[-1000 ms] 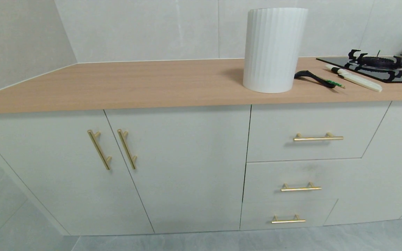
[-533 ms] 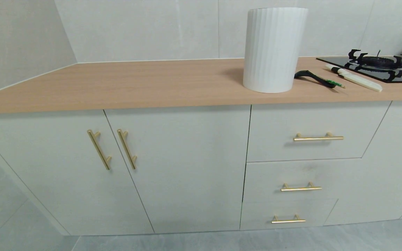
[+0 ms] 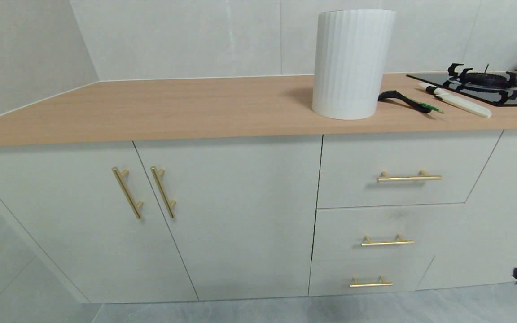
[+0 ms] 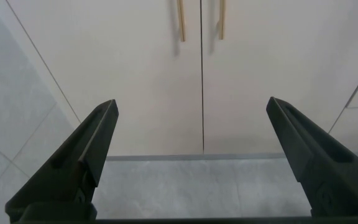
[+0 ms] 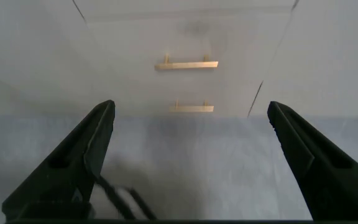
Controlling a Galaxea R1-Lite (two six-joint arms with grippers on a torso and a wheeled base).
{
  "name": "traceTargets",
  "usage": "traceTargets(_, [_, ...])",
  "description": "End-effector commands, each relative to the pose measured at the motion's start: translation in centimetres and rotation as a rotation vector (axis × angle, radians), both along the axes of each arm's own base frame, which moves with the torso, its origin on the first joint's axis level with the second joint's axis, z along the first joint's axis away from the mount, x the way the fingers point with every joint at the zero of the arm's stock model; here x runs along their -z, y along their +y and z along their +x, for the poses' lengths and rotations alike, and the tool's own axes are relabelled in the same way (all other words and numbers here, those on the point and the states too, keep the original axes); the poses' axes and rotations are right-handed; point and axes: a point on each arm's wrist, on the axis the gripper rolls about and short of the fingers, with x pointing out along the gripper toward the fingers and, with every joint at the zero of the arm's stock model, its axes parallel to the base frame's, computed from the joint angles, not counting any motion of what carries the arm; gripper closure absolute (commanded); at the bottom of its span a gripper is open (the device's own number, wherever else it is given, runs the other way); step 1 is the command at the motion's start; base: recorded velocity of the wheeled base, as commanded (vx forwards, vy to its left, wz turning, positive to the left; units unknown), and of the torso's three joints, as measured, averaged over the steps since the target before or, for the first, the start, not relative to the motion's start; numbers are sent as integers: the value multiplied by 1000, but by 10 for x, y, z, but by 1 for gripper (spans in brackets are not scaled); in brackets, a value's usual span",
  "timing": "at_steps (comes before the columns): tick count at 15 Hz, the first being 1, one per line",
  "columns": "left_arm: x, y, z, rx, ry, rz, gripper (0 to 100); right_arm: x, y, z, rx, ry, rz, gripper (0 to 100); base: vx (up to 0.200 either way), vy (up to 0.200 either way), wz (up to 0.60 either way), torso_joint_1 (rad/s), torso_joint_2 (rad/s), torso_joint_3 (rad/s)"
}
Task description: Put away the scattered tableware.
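Head view takes in a pale cabinet (image 3: 240, 215) with two doors on its left half and three drawers stacked on its right half, all shut. On top of it lies a wooden counter (image 3: 173, 110), which runs back to a tiled wall. A white ribbed container (image 3: 352, 63), tall and round, stands upright on the counter near the front edge, right of the middle. A black gas hob (image 3: 487, 85) is set into the counter's far right corner.

Left wrist view shows the left tool (image 4: 190, 106) released, its jaws spread wide with nothing between them, low before the two doors and above the grey floor (image 4: 191, 186). Right wrist view shows the right tool (image 5: 190, 107) likewise released and empty, low before the lower drawers.

The scattered tableware lies on the counter to the right of the container. A white knife-like utensil (image 3: 458, 102) with a black band lies aslant between the hob and the front edge, its near end at the hob's near corner. A black utensil (image 3: 404, 101) with a green-marked tip lies just beside the container, apart from the white one and nearly parallel to it.

Gold bar handles sit upright side by side on the doors (image 4: 181, 18) and level on the drawers (image 5: 186, 64).
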Motion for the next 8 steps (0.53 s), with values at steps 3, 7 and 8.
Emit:
traceTargets(3, [0, 0, 0, -1, 3, 0, 0, 41, 8, 155, -41, 299, -23, 0, 0, 0, 0, 0, 0, 0])
traceTargets(7, [0, 0, 0, 0, 1, 0, 0, 76, 11, 202, -65, 382, -56, 0, 0, 0, 0, 0, 0, 0])
traceTargets(8, [0, 0, 0, 0, 1, 0, 0, 96, 12, 219, -63, 431, -61, 0, 0, 0, 0, 0, 0, 0])
